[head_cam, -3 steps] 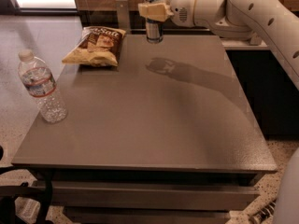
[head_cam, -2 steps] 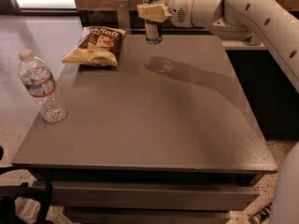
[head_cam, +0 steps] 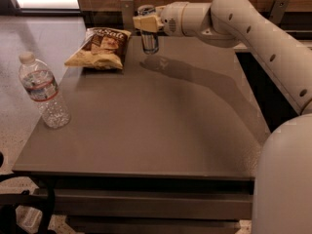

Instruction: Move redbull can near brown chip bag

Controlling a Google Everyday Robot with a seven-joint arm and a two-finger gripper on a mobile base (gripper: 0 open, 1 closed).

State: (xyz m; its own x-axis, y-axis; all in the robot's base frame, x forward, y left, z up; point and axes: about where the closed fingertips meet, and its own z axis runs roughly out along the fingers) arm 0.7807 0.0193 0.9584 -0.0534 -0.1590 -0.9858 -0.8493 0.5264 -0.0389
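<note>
The redbull can (head_cam: 148, 39) is a slim silver and blue can, upright at the far side of the table, just right of the brown chip bag. My gripper (head_cam: 147, 23) reaches in from the right and is shut around the can's upper part; the can's base is still a little above the table top. The brown chip bag (head_cam: 101, 48) lies flat at the far left of the table, dark brown at the top and tan-yellow below. A small gap separates the can from the bag's right edge.
A clear plastic water bottle (head_cam: 44, 93) stands upright near the left edge of the grey table (head_cam: 156, 130). My arm (head_cam: 253, 28) spans the far right side. A wall with dark brackets runs behind the table's far edge.
The gripper and the can have moved a little to the left, closer to the chip bag. The bag and the bottle have not moved.
</note>
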